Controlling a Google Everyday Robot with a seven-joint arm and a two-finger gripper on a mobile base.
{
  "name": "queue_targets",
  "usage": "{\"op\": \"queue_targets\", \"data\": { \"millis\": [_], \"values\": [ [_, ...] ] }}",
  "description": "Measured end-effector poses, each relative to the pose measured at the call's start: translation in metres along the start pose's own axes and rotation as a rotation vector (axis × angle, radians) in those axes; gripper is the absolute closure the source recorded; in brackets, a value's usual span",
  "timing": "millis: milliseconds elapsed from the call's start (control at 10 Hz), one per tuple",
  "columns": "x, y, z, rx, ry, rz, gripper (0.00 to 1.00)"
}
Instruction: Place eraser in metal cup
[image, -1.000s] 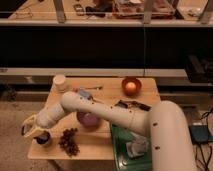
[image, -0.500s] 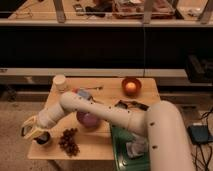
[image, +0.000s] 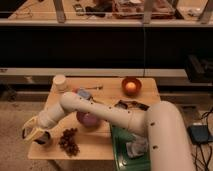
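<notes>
My gripper (image: 31, 132) is at the front left corner of the wooden table (image: 102, 142), at the end of the white arm that reaches across from the right. A small dark round thing just right of and under it looks like the metal cup (image: 44, 139), partly covered by the gripper. The dark grey eraser is not visible on the table. I cannot tell whether it is in the gripper or in the cup.
A purple bowl (image: 89, 120) sits mid-table under the arm. Dark grapes (image: 69, 140) lie beside the cup. A white cup (image: 60, 82), a blue-grey block (image: 83, 93) and an orange bowl (image: 131, 86) stand at the back. A green tray (image: 123, 153) is at the front right.
The gripper has stayed at the front left corner by the cup, with hardly any movement. Nothing else on the table has moved.
</notes>
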Motion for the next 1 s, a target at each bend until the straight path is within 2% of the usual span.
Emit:
{"op": "queue_targets", "data": {
  "millis": [600,1000],
  "values": [
    [0.003,-0.002,-0.011,-0.099,0.0,-0.008,0.2],
    [0.004,-0.001,-0.022,-0.149,-0.004,0.0,0.2]
  ]
}}
